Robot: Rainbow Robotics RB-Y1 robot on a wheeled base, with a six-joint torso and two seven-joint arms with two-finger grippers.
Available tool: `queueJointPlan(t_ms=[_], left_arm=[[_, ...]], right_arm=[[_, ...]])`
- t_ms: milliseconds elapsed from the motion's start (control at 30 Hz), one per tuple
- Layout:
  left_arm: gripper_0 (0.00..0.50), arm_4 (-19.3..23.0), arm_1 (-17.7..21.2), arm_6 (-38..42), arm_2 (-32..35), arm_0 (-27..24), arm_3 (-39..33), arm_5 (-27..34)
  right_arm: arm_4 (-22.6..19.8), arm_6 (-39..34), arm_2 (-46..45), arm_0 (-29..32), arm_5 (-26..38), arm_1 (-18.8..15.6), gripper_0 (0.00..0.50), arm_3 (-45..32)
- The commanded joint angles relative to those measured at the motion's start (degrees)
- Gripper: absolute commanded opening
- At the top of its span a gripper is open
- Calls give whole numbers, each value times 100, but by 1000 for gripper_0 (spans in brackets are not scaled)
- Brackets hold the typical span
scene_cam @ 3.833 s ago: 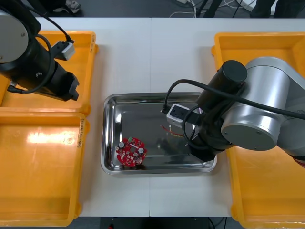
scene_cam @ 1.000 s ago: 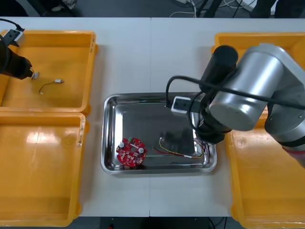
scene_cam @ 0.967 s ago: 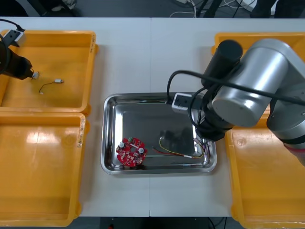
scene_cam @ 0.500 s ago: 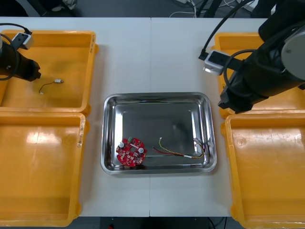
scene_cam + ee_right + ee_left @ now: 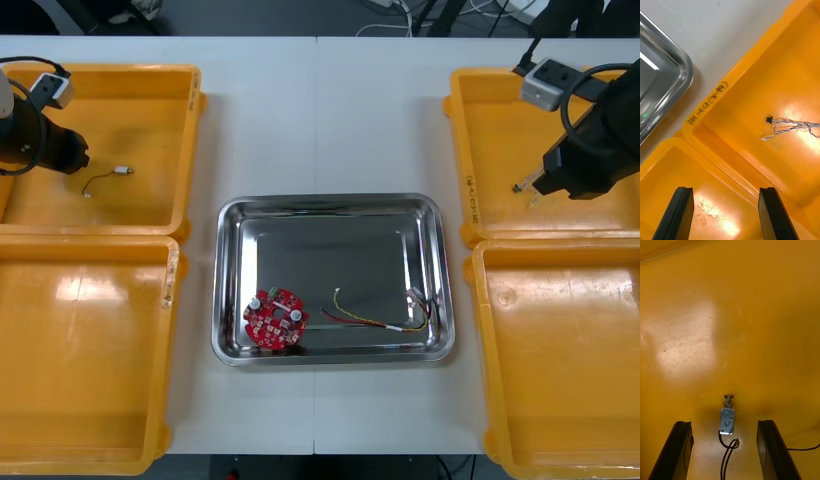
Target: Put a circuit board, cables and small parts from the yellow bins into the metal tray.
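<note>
Left of the metal tray [image 5: 330, 203], the left gripper [image 5: 723, 423] hangs spread and empty, a small metal part [image 5: 727, 421] centred between its fingers, seemingly lined up for a pinch. Right of the tray, the right gripper [image 5: 726, 190] gapes empty near a twisted blue and white cable [image 5: 792, 126]. The red circuit board [image 5: 274, 319] lies in the tray.

Front overhead, steep; wrist cams close, sharing bins [image 5: 150, 130].

The left arm [image 5: 30, 150] and right arm [image 5: 590, 160] each end in a black wrist housing carrying a small white-grey box module [image 5: 545, 82], fed by a looped black cable [image 5: 598, 68], and two flat, matte-black, square-tipped fingers [image 5: 681, 212].
</note>
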Motion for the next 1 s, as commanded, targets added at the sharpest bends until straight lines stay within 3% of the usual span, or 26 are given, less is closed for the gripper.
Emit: queueJointPlan(t_ms=[33,433,500,533,567,1000], left_arm=[[500,93,-92,-278,-175,-307,116,-285],[500,304,-100,-340,-272,-307,247,-434],[353,322,-92,-340,-272,-298,256,-434],[150,313,-92,-340,-281,-289,247,-434],[2,313,-100,-340,-272,-289,256,-434],[0,340,-92,-384,-263,-272,283,-399]], right_arm=[[130,-131,-285,-262,23,-258,500,184],[701,-570,-443,-516,23,-109,500,1011],[763,-816,-443,-578,23,-65,500,1125],[824,-974,-443,-631,23,-21,500,1186],[877,-1124,-443,-675,23,6,500,1248],[1422,-2416,-443,-1044,23,296,500,1986]])
